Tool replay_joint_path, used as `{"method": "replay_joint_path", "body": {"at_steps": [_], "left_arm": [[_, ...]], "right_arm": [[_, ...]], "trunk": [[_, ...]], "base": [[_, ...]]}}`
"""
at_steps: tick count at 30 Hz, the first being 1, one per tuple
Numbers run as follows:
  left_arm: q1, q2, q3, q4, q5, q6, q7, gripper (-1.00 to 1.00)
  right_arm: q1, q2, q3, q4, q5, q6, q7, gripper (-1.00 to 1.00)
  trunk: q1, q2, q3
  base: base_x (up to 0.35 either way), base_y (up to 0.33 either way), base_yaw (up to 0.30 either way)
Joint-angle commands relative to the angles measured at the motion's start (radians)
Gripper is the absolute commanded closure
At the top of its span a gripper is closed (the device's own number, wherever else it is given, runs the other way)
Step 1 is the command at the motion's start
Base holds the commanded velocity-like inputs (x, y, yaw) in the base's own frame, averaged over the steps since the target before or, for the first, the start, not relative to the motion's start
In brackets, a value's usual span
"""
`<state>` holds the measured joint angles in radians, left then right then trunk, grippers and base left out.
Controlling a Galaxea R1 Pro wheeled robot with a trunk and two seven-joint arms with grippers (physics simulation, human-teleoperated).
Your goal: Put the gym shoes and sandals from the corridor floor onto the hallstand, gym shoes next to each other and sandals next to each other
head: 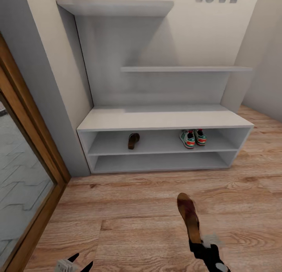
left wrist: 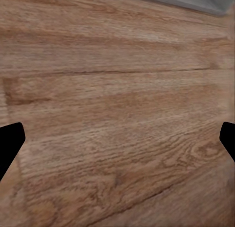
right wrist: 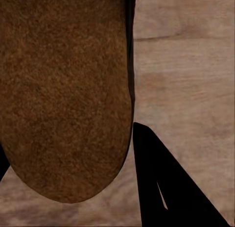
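The pale grey hallstand (head: 164,120) stands against the wall ahead. On its upper open shelf lie one brown sandal (head: 133,140) at the left and the two gym shoes (head: 192,138) side by side at the right. My right gripper (head: 199,244) is shut on the second sandal (head: 188,216), which hangs above the corridor floor (head: 129,209) in front of the rack; its brown sole (right wrist: 63,94) shows close up in the right wrist view. My left gripper (head: 76,264) is open low at the left, with bare floor planks (left wrist: 117,114) between its fingers.
A wood-framed glass door (head: 23,178) lines the left side. Two staggered wall shelves (head: 184,69) hang above the rack. A wall (head: 262,68) closes the right side, with open floor between me and the rack.
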<state>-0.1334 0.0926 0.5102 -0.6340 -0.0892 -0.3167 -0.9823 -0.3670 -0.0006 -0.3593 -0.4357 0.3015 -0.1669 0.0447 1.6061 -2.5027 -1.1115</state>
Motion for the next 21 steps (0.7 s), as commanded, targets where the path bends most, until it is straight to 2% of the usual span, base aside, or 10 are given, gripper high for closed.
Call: {"method": "replay_joint_path", "body": {"at_steps": [1,3,4,5,6,7,8,11,14,21], "left_arm": [[-0.001,-0.001,0.004,-0.001,-0.009,-0.005,-0.005,-1.00],[-0.001,-0.001,0.001,-0.001,-0.010,-0.005,-0.006,-1.00],[0.000,0.002,0.001,0.005,-0.011,-0.005,-0.007,-1.00],[0.000,0.002,0.000,0.008,-0.014,-0.006,-0.011,-1.00],[0.000,0.002,0.000,0.009,-0.015,-0.006,-0.012,-1.00],[0.000,0.002,-0.001,0.011,-0.018,-0.008,-0.015,-1.00],[0.000,0.002,-0.002,0.012,-0.021,-0.008,-0.016,-1.00],[0.001,0.002,-0.004,0.014,-0.024,-0.010,-0.020,-1.00],[0.001,0.002,-0.004,0.013,-0.023,-0.010,-0.035,-1.00],[0.001,0.002,-0.002,0.013,-0.024,-0.010,-0.084,-1.00]], "right_arm": [[-0.037,0.022,-0.009,-0.005,0.008,0.090,-0.003,1.00],[-0.088,0.056,-0.005,-0.015,0.015,0.220,-0.016,1.00],[-0.152,0.108,-0.002,-0.035,0.019,0.356,-0.042,1.00],[-0.196,0.148,-0.001,-0.050,0.021,0.417,-0.074,1.00],[-0.211,0.160,0.000,-0.054,0.021,0.431,-0.087,1.00],[-0.257,0.175,0.004,-0.060,0.021,0.458,-0.132,1.00],[-0.291,0.175,0.016,-0.060,0.021,0.469,-0.163,1.00],[-0.429,0.175,0.128,-0.060,0.015,0.526,-0.227,1.00],[-0.457,0.175,0.141,-0.064,0.014,0.563,-0.231,1.00],[-0.471,0.175,0.148,-0.067,0.014,0.584,-0.233,1.00]], "trunk": [[0.000,0.000,-0.001],[0.000,0.000,-0.001],[0.000,0.000,-0.001],[0.000,0.000,-0.001],[0.000,0.000,-0.001],[0.000,0.000,-0.001],[0.000,0.000,-0.001],[0.000,0.000,-0.001],[0.000,0.000,-0.001],[0.000,0.000,-0.001]], "base": [[0.000,0.000,0.000],[0.000,0.000,0.000],[0.000,0.000,0.000],[0.000,0.000,0.000],[0.000,0.000,0.000],[0.000,0.000,0.000],[0.000,0.000,0.000],[0.000,0.000,0.000],[0.000,0.000,0.000],[0.000,0.000,0.000]]}}
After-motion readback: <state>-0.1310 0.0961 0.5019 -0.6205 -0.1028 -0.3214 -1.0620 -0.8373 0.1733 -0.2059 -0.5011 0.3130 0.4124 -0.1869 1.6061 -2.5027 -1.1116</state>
